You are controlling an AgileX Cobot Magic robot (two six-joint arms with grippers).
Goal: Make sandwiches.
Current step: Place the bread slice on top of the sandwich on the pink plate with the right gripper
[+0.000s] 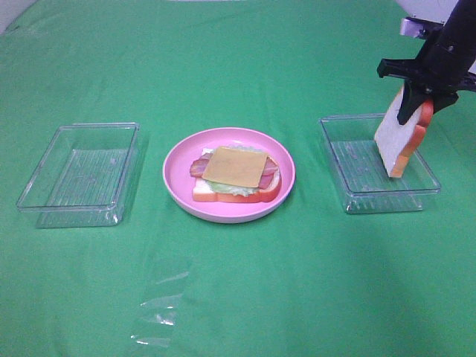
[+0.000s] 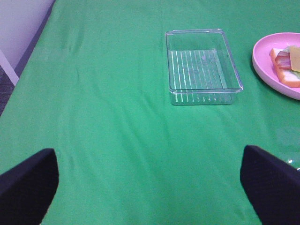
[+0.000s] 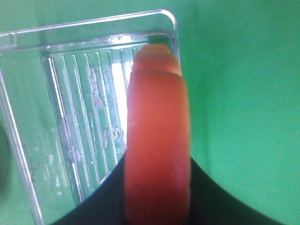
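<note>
Bread slice (image 3: 157, 140), crust toward the wrist camera, clenched upright in the right hand (image 1: 416, 100) above its tray (image 1: 349, 190) (left hand (image 2: 150, 187) released), ready to cap the plated stack (image 1: 235, 172).

My right arm (image 1: 446, 44): cut off by the top and right edges in the high view; only the lower part shows.
Bread slice (image 3: 157, 150): blurred in my right wrist view, edge-on, its upper end between my jaws.
My left fingertips (image 2: 26, 187): only dark corners show.
Pink plate (image 2: 267, 70): cut by the left wrist frame's edge.
Bottom slice (image 1: 208, 192): mostly hidden under the fillings.
</note>
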